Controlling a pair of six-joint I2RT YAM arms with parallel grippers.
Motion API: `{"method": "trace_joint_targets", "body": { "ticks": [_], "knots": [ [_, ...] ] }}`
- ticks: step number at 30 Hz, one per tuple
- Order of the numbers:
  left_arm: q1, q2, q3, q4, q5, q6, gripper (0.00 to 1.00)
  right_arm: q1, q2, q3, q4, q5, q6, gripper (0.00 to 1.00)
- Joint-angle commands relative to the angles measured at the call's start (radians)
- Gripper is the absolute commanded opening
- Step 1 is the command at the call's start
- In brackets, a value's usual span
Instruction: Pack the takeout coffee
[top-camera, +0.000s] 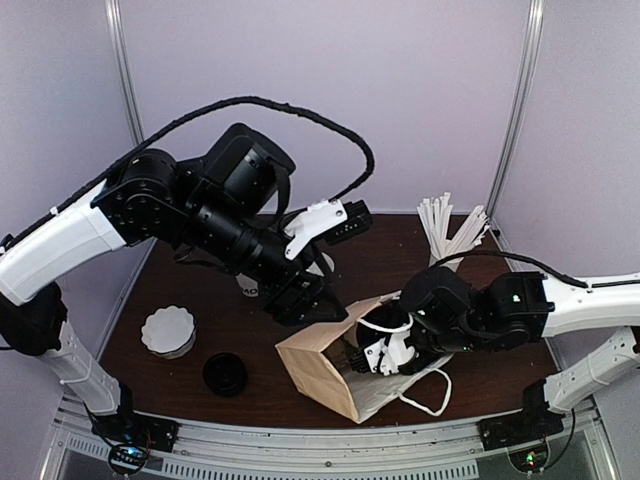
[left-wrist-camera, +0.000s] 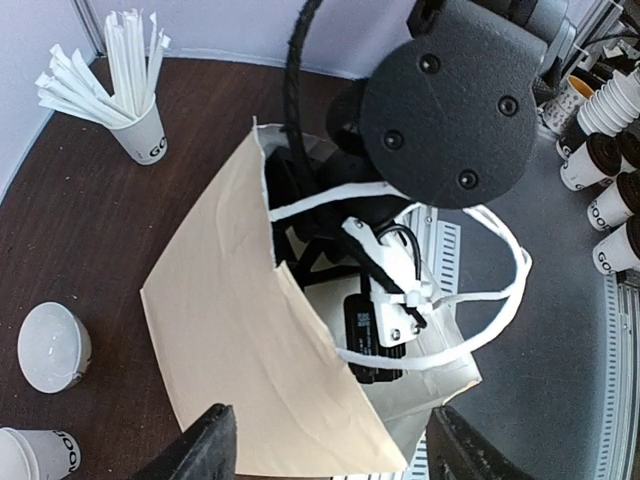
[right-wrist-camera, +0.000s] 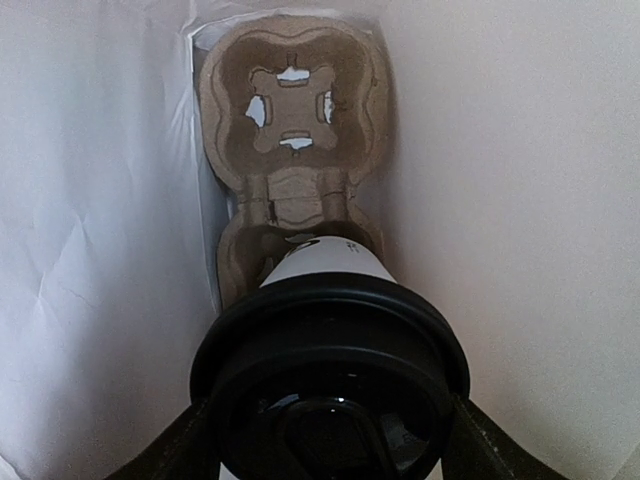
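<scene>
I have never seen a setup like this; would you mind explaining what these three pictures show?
Two robot arms are bolted to a brown table. The wide picture looks down from above and behind them; the other two come from a camera on each wrist. On the table lie a brown paper bag, a loose black lid and a cup of white sticks. The right pincer reaches inside the bag, closed on the takeout coffee at a cardboard carrier. The left pincer hangs open over the bag, empty.
</scene>
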Motion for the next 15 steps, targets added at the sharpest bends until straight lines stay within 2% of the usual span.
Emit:
{"method": "trace_joint_targets", "body": {
  "ticks": [1,15],
  "knots": [
    [0.029,-0.05,-0.027,0.058,0.017,0.018,0.68,0.004,0.009,0.002,0.029,-0.003,0.011,0.58],
    [0.048,-0.052,-0.055,0.066,0.033,0.013,0.68,-0.034,0.051,0.0,0.027,-0.019,0.028,0.59]
  ]
}}
